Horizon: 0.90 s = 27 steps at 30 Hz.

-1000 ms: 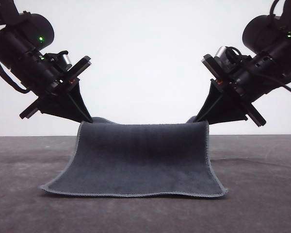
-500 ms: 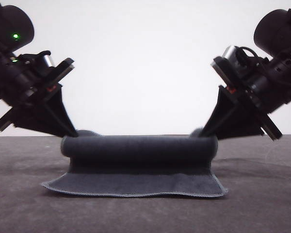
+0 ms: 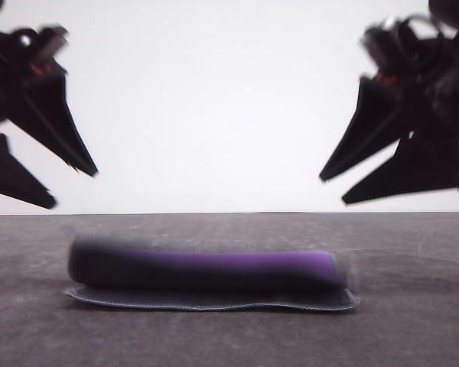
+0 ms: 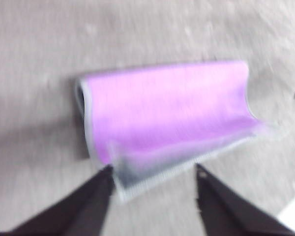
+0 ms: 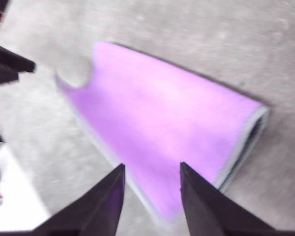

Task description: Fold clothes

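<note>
- Front view: the cloth (image 3: 206, 275) lies on the table (image 3: 413, 329), near its middle, doubled over on itself. The upper layer shows a band of purple along its top with dark grey-blue below, and it rests on a flat lower layer whose grey stitched edge runs along the near side. Both grippers are up off the cloth and well apart from it: the left gripper (image 3: 75, 186) at the left, the right gripper (image 3: 333, 189) at the right, each with its fingers spread and nothing between them. The picture is blurred with motion, most of all at the cloth's ends.
- Left wrist view: the purple face is turned up. One end shows a rounded fold, not pressed flat. The lower layer's pale edging juts out past the purple near the spread fingers, so the edges do not quite line up.
- Right wrist view: again a purple face up, with an open loop at the fold's end. The right gripper's fingers are apart, above the cloth's near edge, gripping nothing.
- Progress, as I judge it: one fold in half looks made and let go. A second fold, or a tidying of the edges, may remain.
</note>
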### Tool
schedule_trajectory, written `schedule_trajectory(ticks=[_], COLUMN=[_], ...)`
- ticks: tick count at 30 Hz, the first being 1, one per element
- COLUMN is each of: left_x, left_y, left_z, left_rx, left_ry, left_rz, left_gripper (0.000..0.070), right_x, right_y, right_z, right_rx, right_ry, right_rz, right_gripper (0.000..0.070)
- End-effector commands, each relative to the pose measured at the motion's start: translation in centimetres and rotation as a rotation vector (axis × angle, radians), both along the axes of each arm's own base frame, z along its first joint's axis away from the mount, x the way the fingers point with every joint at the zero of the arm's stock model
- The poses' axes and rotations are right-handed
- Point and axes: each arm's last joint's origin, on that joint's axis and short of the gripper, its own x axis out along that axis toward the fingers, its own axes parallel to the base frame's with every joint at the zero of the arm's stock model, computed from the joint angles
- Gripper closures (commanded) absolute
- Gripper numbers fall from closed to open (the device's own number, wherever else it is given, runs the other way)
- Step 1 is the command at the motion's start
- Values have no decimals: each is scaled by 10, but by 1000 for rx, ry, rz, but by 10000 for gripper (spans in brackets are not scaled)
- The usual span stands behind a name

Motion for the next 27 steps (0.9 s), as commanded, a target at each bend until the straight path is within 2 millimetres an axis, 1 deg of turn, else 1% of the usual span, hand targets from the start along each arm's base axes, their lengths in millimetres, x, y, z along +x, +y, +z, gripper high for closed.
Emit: schedule_trajectory(ticks=[1,6,12,15,18,27], left_x=[-5,-22,-35,-39,-41,-42], left_y=[1,8,13,15,15,16], left_z=[5,19,27,28,29,30], left_rx=[2,34,40,44,45,44], left_ry=[-4,-49,-72,-62,-59,-74], left_rz=[8,53,73,72,72,74], left_gripper=[308,309,310,310,310,310], right_x=[-4,-15,-13,-7,1,24], right_y=[-1,-6,-10,-11,-12,-4], right_z=[5,14,7,0,-9,-46], right_rx=[9,7,-8,-20,-28,-28], right_ry=[22,51,144,176,193,281], right_rz=[-22,-82,-142,-161,-164,-114], right_gripper=[473,473,472,469,432,431])
